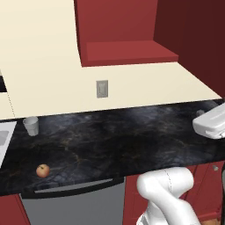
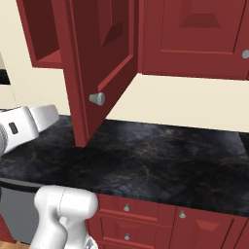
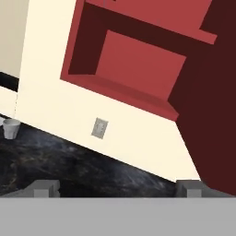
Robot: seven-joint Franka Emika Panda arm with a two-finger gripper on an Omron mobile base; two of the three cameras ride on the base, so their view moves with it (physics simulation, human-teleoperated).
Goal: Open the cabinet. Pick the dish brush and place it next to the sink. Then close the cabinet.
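A white robot arm stands before a dark counter with an open red wall cabinet above it.

Nearest in the hand view, the pincer (image 3: 118, 188) shows two small grey fingertips (image 3: 45, 188) set far apart, wide open, with nothing between them and touching nothing. Beyond lies the black marbled counter (image 1: 114, 140). On it, toward the left, sit a small apple (image 1: 42, 170) near the front edge and a translucent white cup (image 1: 31, 125) by the wall. The pale sink (image 1: 5, 136) shows just its rim at the far left edge. A grey wall outlet (image 1: 102, 88) sits on the cream wall behind. Above, the cabinet (image 2: 99, 68) is dark red; its raised-panel door with a round grey knob (image 2: 97, 98) is swung outward. The inner shelf (image 1: 129, 52) looks bare.
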